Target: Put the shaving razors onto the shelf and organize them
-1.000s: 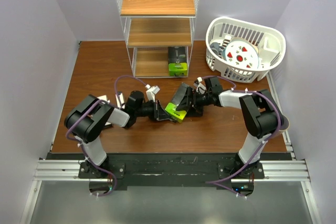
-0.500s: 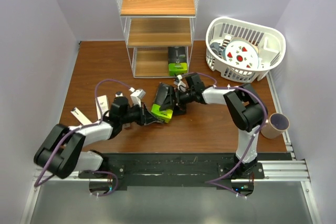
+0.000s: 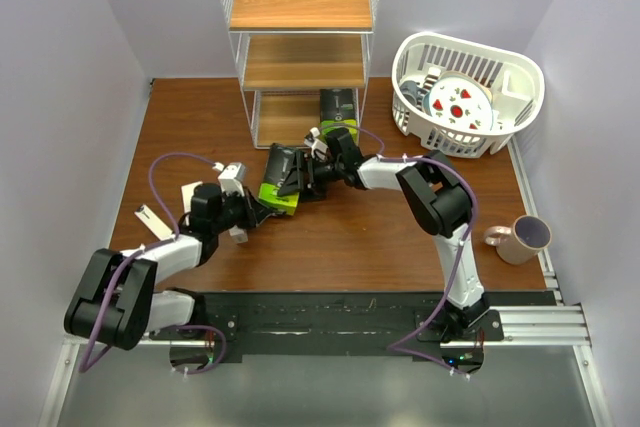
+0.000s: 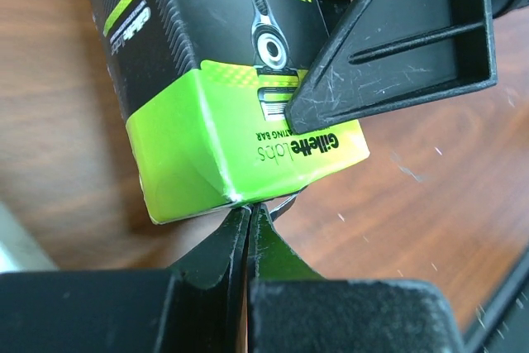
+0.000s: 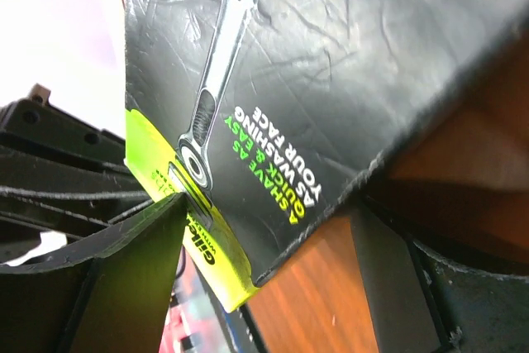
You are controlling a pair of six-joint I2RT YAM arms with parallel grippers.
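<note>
The left fingers (image 4: pixel 211 258), clenched on nothing, are meeting the lime-green end of the black razor pack (image 4: pixel 190 47). The right fingers (image 5: pixel 124 279) are closing on that pack across its faces, over the worktop (image 3: pixel 400 237) before the shelf (image 3: pixel 300 2). Only the overhead view is showing a second pack (image 3: pixel 338 115) on its bottom tier.

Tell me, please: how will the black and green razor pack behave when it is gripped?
The razor pack is a cardboard box, so probably light and fairly stiff. Creases on its black face suggest it dents when squeezed. Its flat sides should not roll.
</note>
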